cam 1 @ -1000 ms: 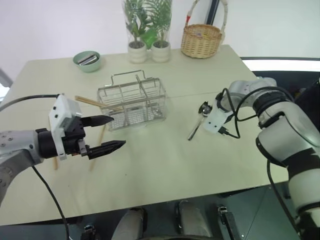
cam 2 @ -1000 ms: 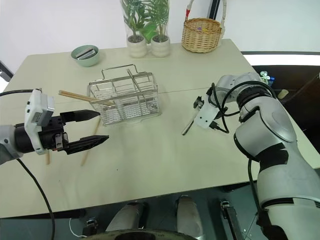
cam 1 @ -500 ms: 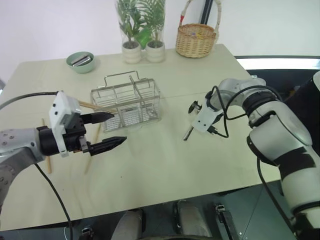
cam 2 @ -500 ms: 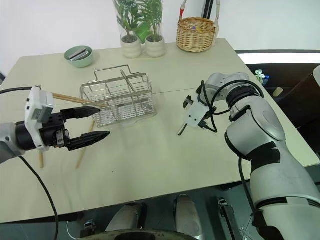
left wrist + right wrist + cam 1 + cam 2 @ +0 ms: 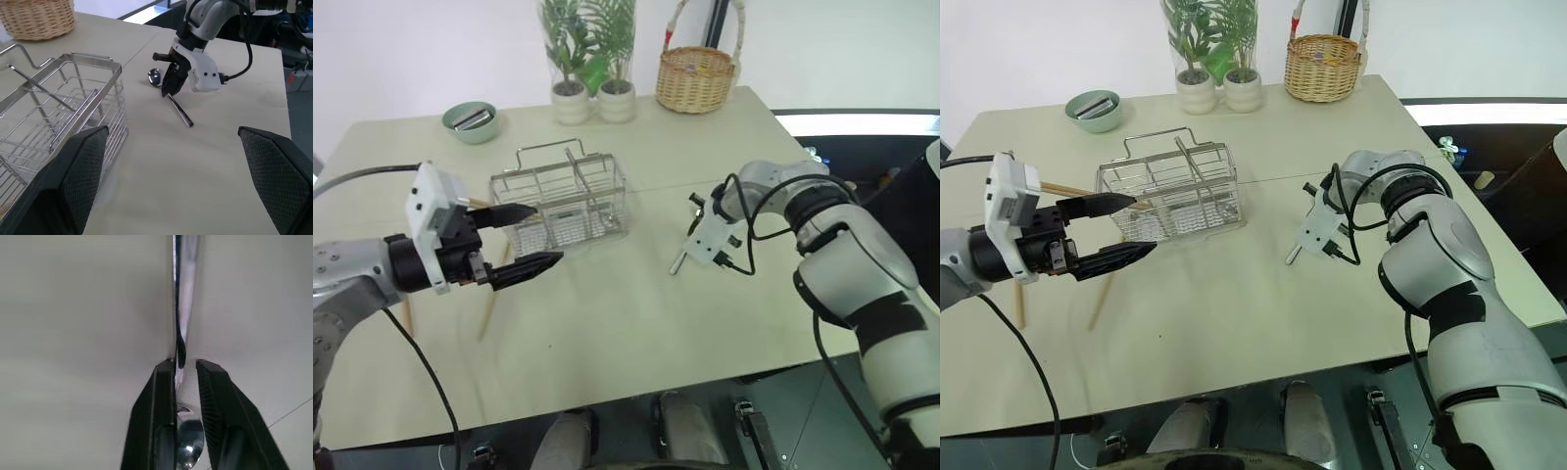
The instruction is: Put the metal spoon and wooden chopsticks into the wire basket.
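The right gripper point(image 5: 185, 369) pinched the metal spoon point(image 5: 171, 98) flat on the table point(image 5: 636, 323), handle running straight out beyond its fingertips, bowl back between them; the left gripper point(image 5: 529, 238) hung released.

The small shiny silver metal spoon point(image 5: 168, 95) is gleaming glossily; the bright wire-grid metal basket point(image 5: 563, 201) is glinting; the pale matt table point(image 5: 636, 304) is looking smooth, perhaps laminate.

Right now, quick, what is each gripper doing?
Left gripper: open, holding nothing.
Right gripper: nearly shut around the metal spoon handle, which lies on the table.
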### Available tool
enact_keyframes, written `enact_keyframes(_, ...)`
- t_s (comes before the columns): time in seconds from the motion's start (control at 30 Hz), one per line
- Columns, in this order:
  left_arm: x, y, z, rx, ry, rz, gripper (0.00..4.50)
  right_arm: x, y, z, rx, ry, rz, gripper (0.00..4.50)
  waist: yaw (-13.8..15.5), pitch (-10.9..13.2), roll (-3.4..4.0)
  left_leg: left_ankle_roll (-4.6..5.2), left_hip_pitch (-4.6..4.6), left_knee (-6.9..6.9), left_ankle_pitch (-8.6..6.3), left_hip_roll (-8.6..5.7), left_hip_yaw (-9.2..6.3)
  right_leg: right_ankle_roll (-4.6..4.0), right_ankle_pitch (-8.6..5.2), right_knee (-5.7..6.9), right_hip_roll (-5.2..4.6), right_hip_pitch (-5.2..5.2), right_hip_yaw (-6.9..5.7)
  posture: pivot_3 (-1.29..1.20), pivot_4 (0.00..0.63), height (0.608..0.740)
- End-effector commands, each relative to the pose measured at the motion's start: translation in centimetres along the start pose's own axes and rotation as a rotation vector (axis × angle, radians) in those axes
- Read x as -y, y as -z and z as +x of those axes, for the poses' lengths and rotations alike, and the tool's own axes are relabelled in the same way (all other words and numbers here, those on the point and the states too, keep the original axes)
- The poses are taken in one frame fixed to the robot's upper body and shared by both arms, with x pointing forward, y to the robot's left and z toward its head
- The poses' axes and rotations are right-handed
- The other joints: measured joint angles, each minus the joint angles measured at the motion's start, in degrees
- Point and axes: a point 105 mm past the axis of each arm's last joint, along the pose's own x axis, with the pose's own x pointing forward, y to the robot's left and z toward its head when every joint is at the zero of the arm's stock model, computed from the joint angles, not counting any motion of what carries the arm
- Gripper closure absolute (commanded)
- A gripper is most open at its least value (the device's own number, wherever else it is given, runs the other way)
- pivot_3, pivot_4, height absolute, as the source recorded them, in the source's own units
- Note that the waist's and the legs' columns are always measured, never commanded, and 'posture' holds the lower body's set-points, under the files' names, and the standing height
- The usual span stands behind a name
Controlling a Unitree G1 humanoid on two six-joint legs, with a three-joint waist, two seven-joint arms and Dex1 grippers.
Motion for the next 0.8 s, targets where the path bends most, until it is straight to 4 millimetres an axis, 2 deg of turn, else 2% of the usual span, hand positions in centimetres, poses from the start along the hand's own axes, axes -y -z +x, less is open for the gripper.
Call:
enact_keyframes(0.03,0.0,-0.8,0.0,0.020,0.002,0.030,0.00,1.7,-0.5,-0.3,0.021,0.073,-0.007,3.85,0.0,0.0,0.01,0.00,0.00,0.00,0.00,0.00,0.00,0.00,0.00,0.00,0.00,0.00,0.00,0.00,0.150,0.704)
enact_keyframes(0.1,-0.1,-0.8,0.0,0.023,-0.003,0.034,0.00,1.7,-0.5,-0.3,0.022,0.072,-0.007,3.85,0.0,0.0,0.01,0.00,0.00,0.00,0.00,0.00,0.00,0.00,0.00,0.00,0.00,-0.01,0.01,0.00,0.150,0.704)
enact_keyframes(0.17,-0.2,-0.9,-0.1,0.029,-0.008,0.034,0.00,1.6,-0.6,-0.3,0.028,0.065,0.001,4.38,0.0,0.0,0.01,0.00,-0.01,0.00,0.00,0.00,0.00,0.00,0.00,0.00,0.00,-0.01,0.00,0.00,0.150,0.704)
enact_keyframes(0.2,-0.3,-1.0,-0.1,0.034,-0.011,0.034,0.00,1.3,-0.6,-0.3,0.031,0.053,0.007,4.47,0.0,0.0,-0.01,0.00,-0.02,0.00,0.00,0.00,0.00,0.00,0.00,0.00,0.00,-0.01,0.01,0.00,0.150,0.704)
enact_keyframes(0.57,-0.6,-1.3,0.0,0.043,-0.013,0.044,0.00,0.7,0.1,-0.8,0.041,0.109,0.062,4.47,0.2,0.0,-0.01,-0.01,0.00,0.02,0.00,0.00,0.00,0.01,0.00,0.00,-0.01,0.02,0.02,0.00,0.150,0.704)
enact_keyframes(0.7,-1.1,-1.8,-0.1,0.055,-0.017,0.055,0.00,1.1,0.7,-2.4,0.070,0.212,0.122,4.47,0.4,0.0,0.01,-0.01,-0.07,0.06,0.00,-0.01,-0.01,0.01,0.00,-0.01,-0.01,0.00,0.01,0.00,0.150,0.704)
enact_keyframes(0.8,-1.7,-2.4,-0.3,0.066,-0.034,0.067,0.00,1.8,1.3,-5.0,0.144,0.343,0.228,4.47,0.4,0.1,-0.01,-0.01,-0.10,0.08,0.00,-0.01,0.01,0.02,0.01,-0.04,-0.02,0.00,0.02,0.00,0.150,0.704)
